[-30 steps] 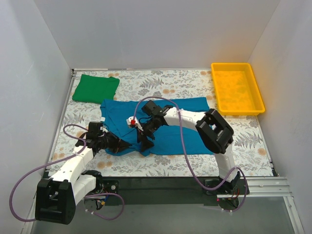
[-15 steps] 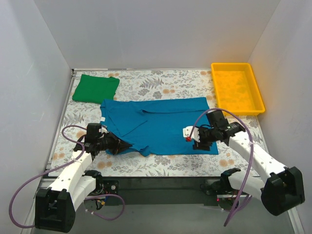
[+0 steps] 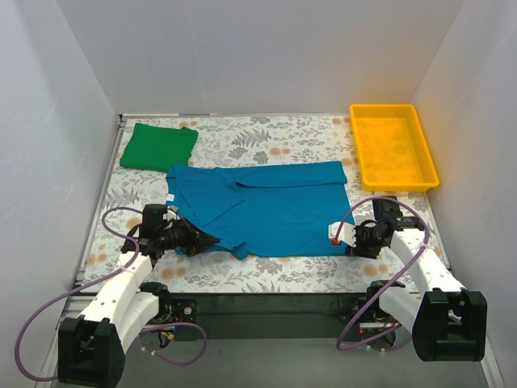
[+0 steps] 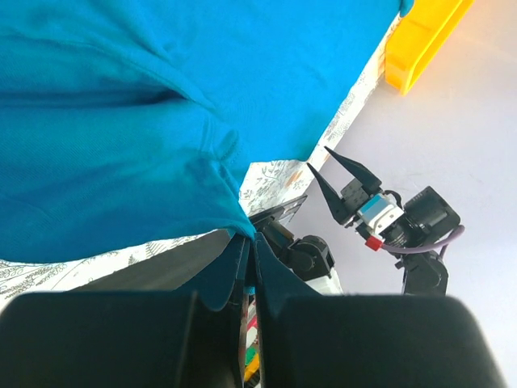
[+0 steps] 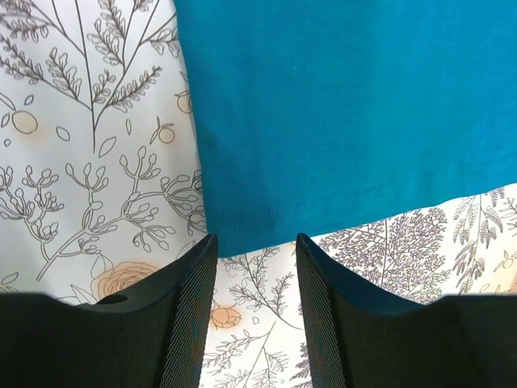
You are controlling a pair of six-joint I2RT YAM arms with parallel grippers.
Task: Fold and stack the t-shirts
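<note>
Your left fingers (image 4: 239,271) are clenched on the teal-blue shirt (image 3: 275,210) edge, anchoring it. Your right fingers (image 3: 353,242) hang released, the shirt's corner just ahead on the bench (image 3: 266,137), likely ready for folding.

teal-blue t-shirt (image 3: 279,217), plain; green t-shirt (image 3: 158,146), seemingly plain too; yellow tray (image 3: 394,149); white tablecloth (image 3: 283,133) with grey-and-orange floral print.

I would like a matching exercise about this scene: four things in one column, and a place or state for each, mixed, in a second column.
1. green t-shirt
2. yellow tray
3. left end effector
4. right end effector

A. open, at the near right corner of the teal-blue t-shirt
B. folded, at the far left
C. shut on the near left edge of the teal-blue t-shirt
D. at the far right

Pairs: 1-B; 2-D; 3-C; 4-A
</note>
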